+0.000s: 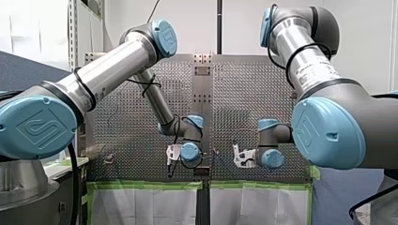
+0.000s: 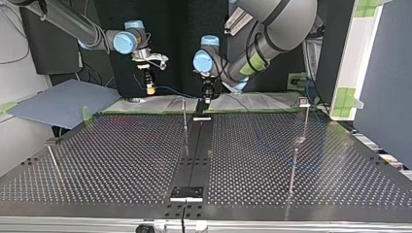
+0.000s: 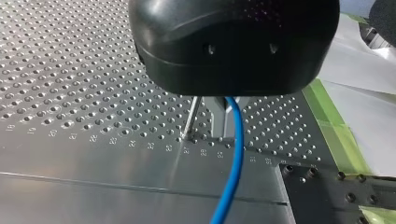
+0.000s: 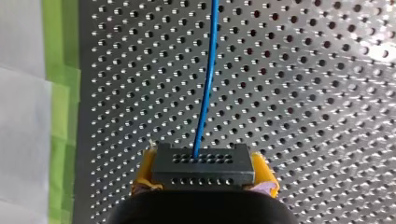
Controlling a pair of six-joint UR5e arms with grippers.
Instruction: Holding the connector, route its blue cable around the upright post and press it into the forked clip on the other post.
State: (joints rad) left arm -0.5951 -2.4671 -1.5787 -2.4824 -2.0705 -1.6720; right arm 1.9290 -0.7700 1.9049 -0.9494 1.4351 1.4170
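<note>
In the right wrist view a black perforated connector (image 4: 203, 166) sits between the yellow pads (image 4: 144, 172) of my right gripper (image 4: 204, 179), which is shut on it. The blue cable (image 4: 206, 84) leaves the connector's top face and runs over the perforated table. In the top view this cable (image 2: 175, 92) sags from my right gripper (image 2: 151, 89) across to my left gripper (image 2: 206, 98), which is shut on the cable (image 3: 232, 154). A thin upright post (image 2: 184, 118) stands just in front of my left gripper. The post (image 2: 305, 119) with the forked clip (image 2: 303, 101) stands far at the top view's right.
Another thin post (image 2: 293, 170) rises at the top view's right and a leaning one (image 2: 53, 162) at its left. A dark centre strip (image 2: 194, 150) with small plates divides the table. Green tape (image 3: 338, 135) edges the table beside my left gripper.
</note>
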